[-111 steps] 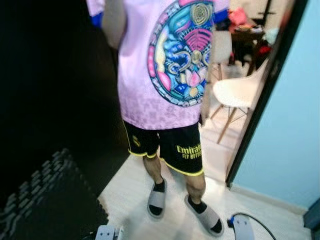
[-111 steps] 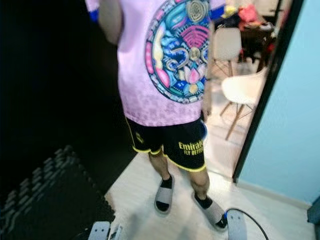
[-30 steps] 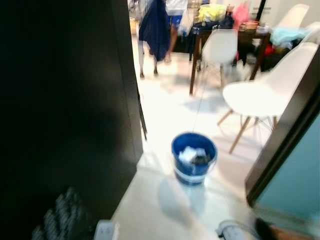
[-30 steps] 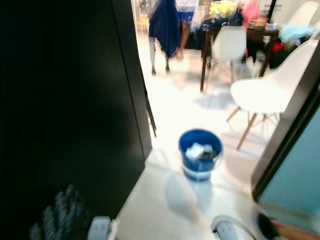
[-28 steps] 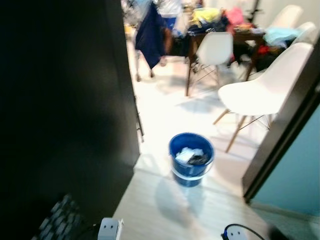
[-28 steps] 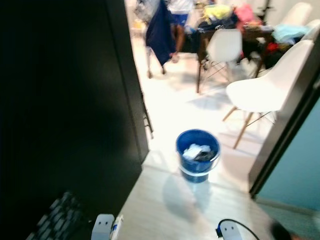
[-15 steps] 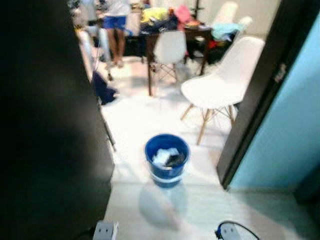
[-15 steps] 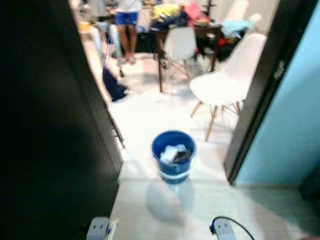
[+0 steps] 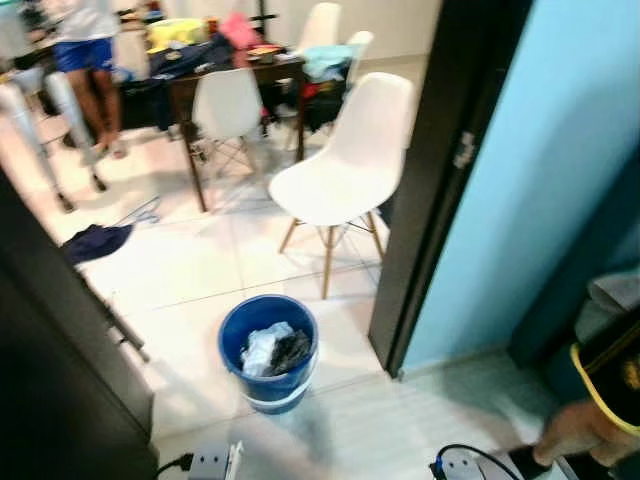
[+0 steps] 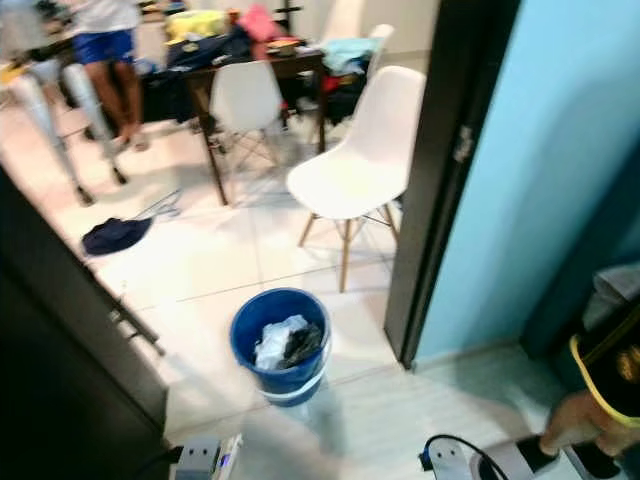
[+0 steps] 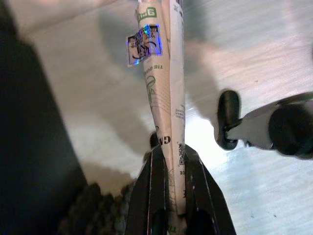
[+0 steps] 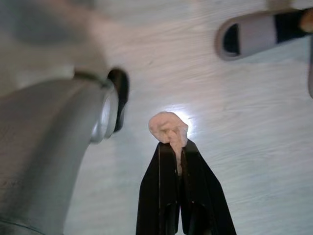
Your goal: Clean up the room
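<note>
- Beyond the dark doorway, a white chair (image 9: 345,165) stands on pale tiles near a cluttered table (image 9: 235,75); a person (image 9: 85,45) stands farther back.
- Just inside the doorway sits a blue bucket (image 9: 268,352) holding crumpled rubbish.
- Left gripper (image 11: 170,156) is clamped on a flat printed paper packet (image 11: 161,83) above the floor.
- Right gripper (image 12: 175,149) is pinched on a small pinkish wad (image 12: 168,128).

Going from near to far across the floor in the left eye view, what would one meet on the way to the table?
Blue bucket holding crumpled rubbish → large white chair → smaller white chair → dark table piled with clothes.
</note>
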Controlling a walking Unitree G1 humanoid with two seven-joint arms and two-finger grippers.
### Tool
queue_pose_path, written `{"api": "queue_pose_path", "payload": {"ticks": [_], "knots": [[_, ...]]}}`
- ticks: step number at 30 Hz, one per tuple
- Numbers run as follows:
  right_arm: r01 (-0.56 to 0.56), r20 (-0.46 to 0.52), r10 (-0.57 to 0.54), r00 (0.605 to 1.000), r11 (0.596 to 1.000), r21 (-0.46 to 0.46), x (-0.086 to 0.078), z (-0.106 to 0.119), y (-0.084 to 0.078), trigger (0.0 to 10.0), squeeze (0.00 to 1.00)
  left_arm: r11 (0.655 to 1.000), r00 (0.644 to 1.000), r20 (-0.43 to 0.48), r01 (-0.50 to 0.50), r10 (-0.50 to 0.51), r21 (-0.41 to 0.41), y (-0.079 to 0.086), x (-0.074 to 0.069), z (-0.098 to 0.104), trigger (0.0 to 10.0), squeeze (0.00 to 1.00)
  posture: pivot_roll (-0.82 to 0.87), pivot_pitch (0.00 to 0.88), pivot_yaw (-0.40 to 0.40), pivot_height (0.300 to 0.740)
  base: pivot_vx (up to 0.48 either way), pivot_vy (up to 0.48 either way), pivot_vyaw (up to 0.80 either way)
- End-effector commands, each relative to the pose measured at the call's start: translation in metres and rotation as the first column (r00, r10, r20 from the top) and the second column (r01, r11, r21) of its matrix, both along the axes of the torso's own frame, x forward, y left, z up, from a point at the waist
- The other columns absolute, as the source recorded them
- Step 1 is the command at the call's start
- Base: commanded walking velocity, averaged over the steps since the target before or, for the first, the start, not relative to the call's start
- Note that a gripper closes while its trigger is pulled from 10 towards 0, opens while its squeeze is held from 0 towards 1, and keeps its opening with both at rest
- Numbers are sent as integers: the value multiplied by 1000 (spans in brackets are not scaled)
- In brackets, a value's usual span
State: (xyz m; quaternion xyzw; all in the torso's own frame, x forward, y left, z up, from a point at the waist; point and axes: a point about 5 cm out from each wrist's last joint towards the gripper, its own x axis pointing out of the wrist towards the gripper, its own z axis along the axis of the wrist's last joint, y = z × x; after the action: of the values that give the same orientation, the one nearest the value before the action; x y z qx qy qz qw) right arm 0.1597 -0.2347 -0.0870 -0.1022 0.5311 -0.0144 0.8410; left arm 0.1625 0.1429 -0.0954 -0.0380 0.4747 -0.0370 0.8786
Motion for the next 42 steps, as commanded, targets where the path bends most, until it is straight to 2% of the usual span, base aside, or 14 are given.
{"api": "queue_pose_path", "payload": {"ticks": [1,2,3,10,17,21,24,25,27,28,29,30,34,42], "knots": [[1,37,-1,999,1000,-2,9,4,0,10000,0,1000,1000,1,-4,4,-8,-1,-1,0,10000,0,-144,25,36,740,337,0,-800],[1,37,-1,999,1000,-2,9,4,0,10000,0,1000,1000,1,-4,4,-8,-1,-1,0,10000,0,-144,25,36,740,337,0,-800],[-5,73,6,997,1000,-1,21,9,1,10000,0,1000,1000,3,-4,4,-10,-1,-1,0,10000,0,-144,25,37,740,337,0,-800],[-24,123,24,992,1000,-1,40,19,4,10000,0,999,1000,6,-4,5,-42,-2,-1,0,10000,0,-142,26,34,740,336,0,-800],[-32,129,32,991,999,-1,43,20,5,10000,0,998,999,14,42,-42,-46,-3,0,1,10000,0,-141,26,32,740,303,0,-800],[-28,135,27,991,1000,7,40,18,5,10000,0,1000,999,32,-7,7,10,0,1,1,10000,0,-149,29,37,740,0,0,-703],[-68,142,65,988,998,16,40,18,7,10000,0,996,998,47,-55,52,75,7,3,2,10000,0,-155,31,39,740,0,0,0],[-68,142,65,988,998,16,40,18,7,10000,0,996,998,47,-55,52,75,7,3,2,10000,0,-155,31,39,740,0,0,0],[-80,140,75,987,996,26,39,18,8,10000,0,986,992,99,-91,77,139,31,32,16,10000,0,-156,32,39,740,0,0,297],[-81,140,76,987,996,28,39,18,8,10000,0,980,990,114,-106,87,167,39,42,22,10000,0,-156,32,39,740,0,0,800],[-81,140,76,987,996,28,39,18,8,10000,0,980,990,114,-106,87,167,39,42,22,10000,0,-156,32,39,740,0,0,800],[-90,142,84,986,995,35,40,18,9,10000,0,971,984,130,-146,123,190,47,48,26,10000,0,-159,32,37,740,0,0,800],[-112,144,106,984,993,34,41,19,9,10000,0,963,979,137,-179,153,200,51,49,27,10000,0,-165,32,36,740,0,0,800],[-127,164,122,979,992,19,48,24,3,10000,0,973,976,203,-118,77,200,41,65,37,10000,0,-181,35,37,740,0,0,800]]}}
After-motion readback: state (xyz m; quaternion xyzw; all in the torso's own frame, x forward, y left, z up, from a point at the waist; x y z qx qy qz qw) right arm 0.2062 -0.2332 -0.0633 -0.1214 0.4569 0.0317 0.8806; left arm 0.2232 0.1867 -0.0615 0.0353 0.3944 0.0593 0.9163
